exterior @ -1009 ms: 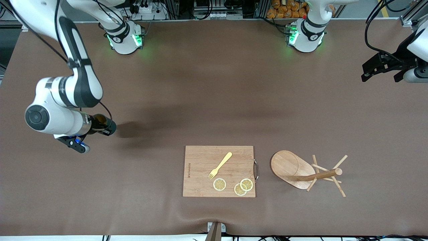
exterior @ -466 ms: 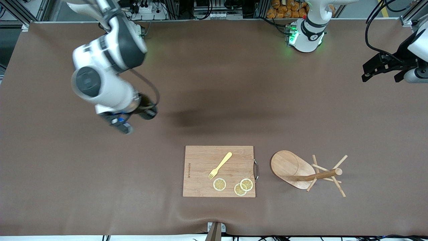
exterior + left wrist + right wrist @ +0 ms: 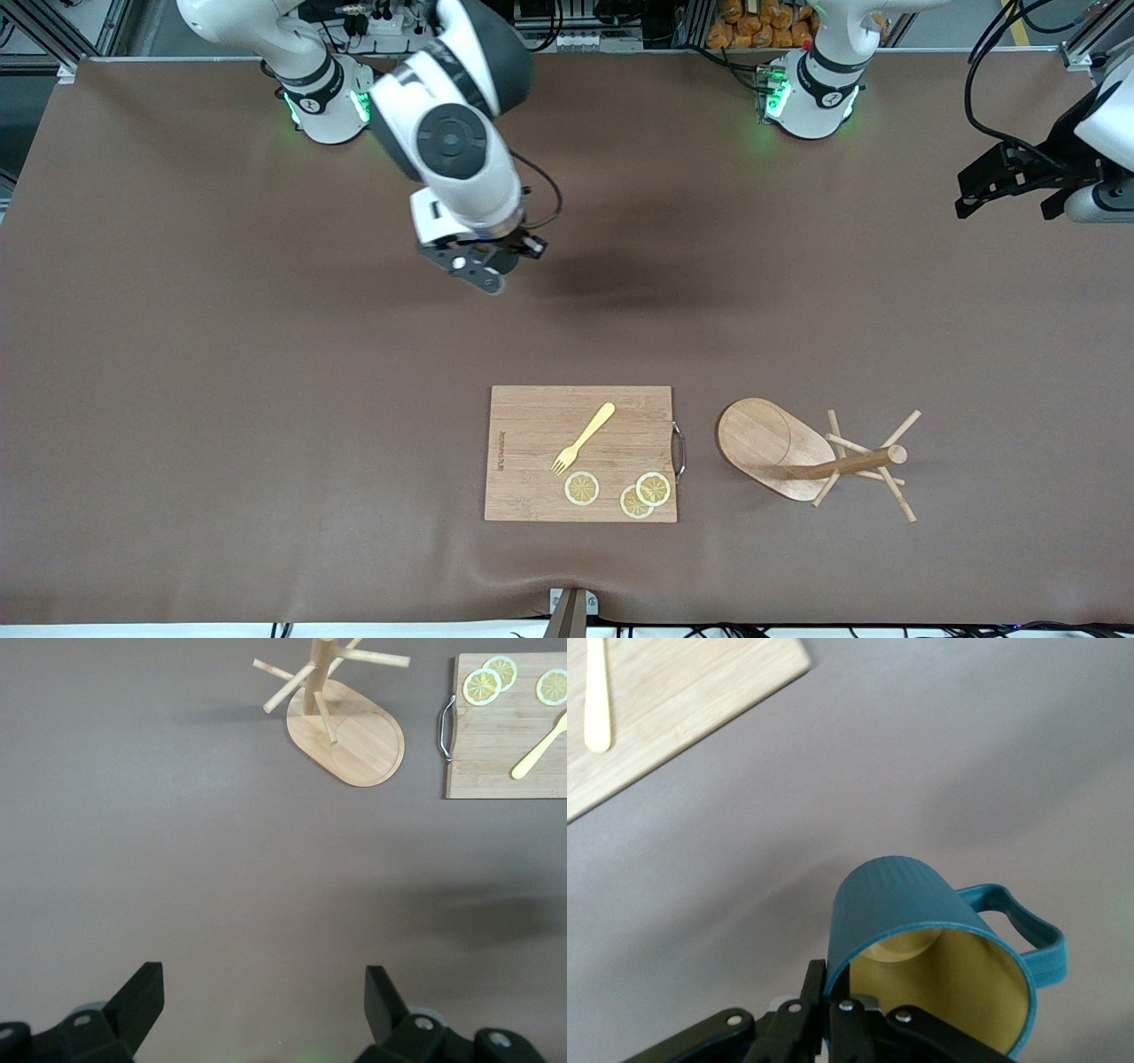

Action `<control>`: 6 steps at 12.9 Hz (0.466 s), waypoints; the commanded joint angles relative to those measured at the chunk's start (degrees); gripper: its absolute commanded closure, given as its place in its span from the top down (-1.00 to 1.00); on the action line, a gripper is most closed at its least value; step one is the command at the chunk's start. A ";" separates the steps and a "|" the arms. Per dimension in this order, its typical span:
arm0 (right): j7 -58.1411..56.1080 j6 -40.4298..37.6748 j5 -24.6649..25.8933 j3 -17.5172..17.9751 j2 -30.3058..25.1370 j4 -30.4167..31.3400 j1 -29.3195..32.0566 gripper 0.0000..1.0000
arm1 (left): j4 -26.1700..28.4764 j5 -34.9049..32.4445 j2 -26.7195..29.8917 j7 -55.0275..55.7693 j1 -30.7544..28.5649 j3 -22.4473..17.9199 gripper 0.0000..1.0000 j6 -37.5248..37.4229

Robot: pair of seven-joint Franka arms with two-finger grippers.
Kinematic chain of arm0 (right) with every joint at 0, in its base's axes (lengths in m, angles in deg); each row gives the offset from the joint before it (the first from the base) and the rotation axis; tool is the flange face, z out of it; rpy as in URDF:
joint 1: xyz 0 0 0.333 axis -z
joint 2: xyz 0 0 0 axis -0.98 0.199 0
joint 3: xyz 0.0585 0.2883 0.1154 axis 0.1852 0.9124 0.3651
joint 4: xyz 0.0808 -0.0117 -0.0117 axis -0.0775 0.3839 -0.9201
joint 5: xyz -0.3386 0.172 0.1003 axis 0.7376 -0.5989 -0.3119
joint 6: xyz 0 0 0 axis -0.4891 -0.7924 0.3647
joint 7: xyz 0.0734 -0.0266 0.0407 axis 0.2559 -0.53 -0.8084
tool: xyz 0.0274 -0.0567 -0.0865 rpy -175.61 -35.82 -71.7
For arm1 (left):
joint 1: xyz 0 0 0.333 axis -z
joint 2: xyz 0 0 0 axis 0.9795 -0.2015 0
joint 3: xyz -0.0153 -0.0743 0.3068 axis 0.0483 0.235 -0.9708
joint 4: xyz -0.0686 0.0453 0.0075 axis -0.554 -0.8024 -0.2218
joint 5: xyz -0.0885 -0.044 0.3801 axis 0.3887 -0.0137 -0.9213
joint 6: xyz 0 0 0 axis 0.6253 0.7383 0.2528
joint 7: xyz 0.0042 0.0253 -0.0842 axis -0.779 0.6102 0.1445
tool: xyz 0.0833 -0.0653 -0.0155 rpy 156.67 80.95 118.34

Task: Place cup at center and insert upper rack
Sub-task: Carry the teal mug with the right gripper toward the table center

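cup (image 3: 939, 948) is clamped by its rim in the right gripper (image 3: 842, 1014), carried tilted in the air, handle out to one side, over bare surface (image 3: 266, 399) around mid-table and farther from the front camera than the cutting board (image 3: 580, 452). my read: nothing sits under it, so the set-down looks like a straight descent. upper rack (image 3: 797, 452) stands on the surface beside the board's handle end, toward the left arm's end of the table, post upright, pegs crossing near the top. left gripper (image 3: 257, 1010) waits with jaws spread wide and empty, over bare surface at that same end, so the left arm is nearer the rack.
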 commanded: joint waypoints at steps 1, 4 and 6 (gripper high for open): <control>1.80 5.03 -1.14 -0.88 7.30 -5.48 -4.23 -1.00 | -0.57 0.07 -0.50 -0.42 0.18 0.13 1.00 -0.21; 2.07 11.28 -1.06 -0.88 11.35 -5.57 -8.54 -1.00 | -0.66 -0.01 -1.12 -0.42 0.26 0.13 1.00 0.05; 2.24 12.79 -1.14 -0.88 13.03 -5.57 -9.51 -1.00 | -0.66 -0.01 -1.29 -0.42 0.35 0.13 1.00 0.32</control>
